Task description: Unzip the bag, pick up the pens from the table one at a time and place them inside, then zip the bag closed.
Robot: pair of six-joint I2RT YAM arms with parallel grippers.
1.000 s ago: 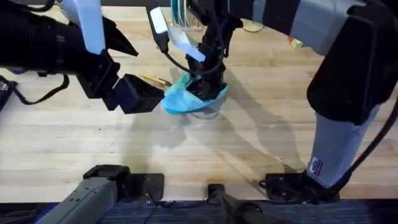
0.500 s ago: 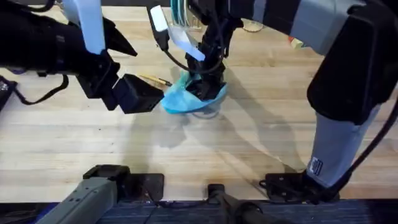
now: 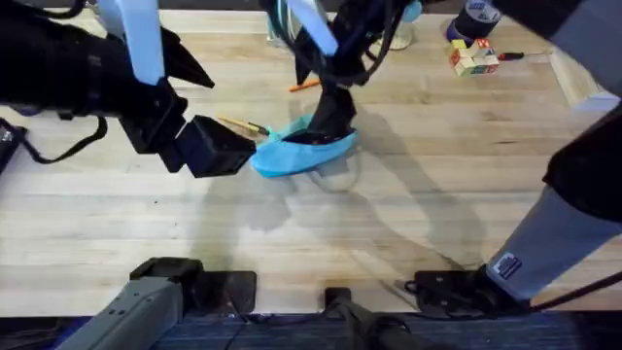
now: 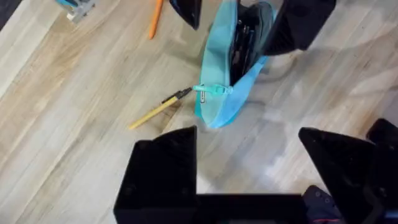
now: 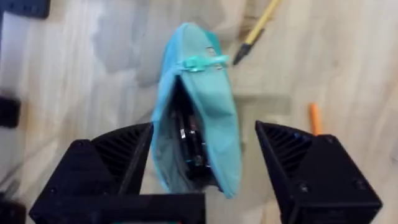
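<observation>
Right hand (image 3: 328, 115) lifted, still hiding bag's (image 3: 301, 153) end

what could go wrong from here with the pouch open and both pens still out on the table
1. The yellow pen lies with its black tip close to the pencil pouch's zip end; the left end effector, open above it, could nudge the pouch while grasping.
2. The right end effector is open astride the pouch, so nothing holds the mouth open and it may sag shut.
3. The orange pen lies under the right arm, awkward to reach.
</observation>
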